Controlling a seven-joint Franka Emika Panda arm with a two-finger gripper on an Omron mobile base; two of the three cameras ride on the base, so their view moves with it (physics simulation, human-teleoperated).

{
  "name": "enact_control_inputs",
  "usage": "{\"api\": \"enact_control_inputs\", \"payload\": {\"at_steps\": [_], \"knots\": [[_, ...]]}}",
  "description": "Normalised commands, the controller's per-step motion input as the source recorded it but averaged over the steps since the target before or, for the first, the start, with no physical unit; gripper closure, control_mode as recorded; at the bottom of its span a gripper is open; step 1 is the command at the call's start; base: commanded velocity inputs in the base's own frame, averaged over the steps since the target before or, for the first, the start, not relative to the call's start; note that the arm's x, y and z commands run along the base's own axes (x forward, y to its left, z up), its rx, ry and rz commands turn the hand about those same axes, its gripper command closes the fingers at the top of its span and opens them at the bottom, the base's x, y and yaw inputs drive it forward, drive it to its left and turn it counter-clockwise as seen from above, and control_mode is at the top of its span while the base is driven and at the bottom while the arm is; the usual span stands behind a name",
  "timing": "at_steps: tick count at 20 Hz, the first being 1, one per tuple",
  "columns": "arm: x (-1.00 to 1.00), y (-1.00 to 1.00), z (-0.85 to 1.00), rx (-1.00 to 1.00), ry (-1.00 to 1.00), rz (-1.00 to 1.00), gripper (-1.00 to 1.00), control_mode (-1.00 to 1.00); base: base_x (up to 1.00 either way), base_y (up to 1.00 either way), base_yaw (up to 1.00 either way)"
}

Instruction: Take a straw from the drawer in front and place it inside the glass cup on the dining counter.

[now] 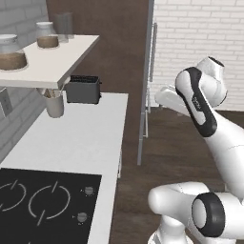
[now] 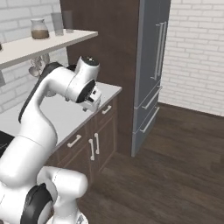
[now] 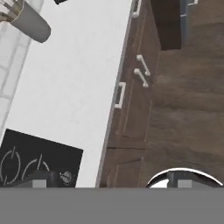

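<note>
The pincer (image 3: 109, 179) hangs with its jaws spread wide and nothing between them, above the edge of a smooth white worktop (image 3: 74, 87) that carries a flat black cooktop (image 1: 43, 205), a boxy dark toaster (image 1: 83, 89) and a grey cylindrical utensil holder (image 1: 55, 105). Just under that edge sits the drawer (image 3: 124, 103), a flat dark brown wood-grain front with a pale bar handle, closed, above matching cabinet doors. A tall grey refrigerator (image 2: 151, 65) stands beyond the cabinets on the dark plank floor (image 2: 175, 175), and glass jars (image 1: 47, 35) rest on a white wall shelf (image 1: 47, 62).
</note>
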Motion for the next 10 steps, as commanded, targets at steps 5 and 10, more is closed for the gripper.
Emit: {"api": "enact_control_inputs", "payload": {"at_steps": [5, 10], "knots": [[0.00, -0.65, -0.40, 0.61, 0.00, -0.11, -1.00, -1.00, 0.00, 0.00, 0.00], [0.06, -0.17, -0.92, 0.44, -0.03, -0.04, -1.00, -1.00, 0.00, 0.00, 0.00]]}}
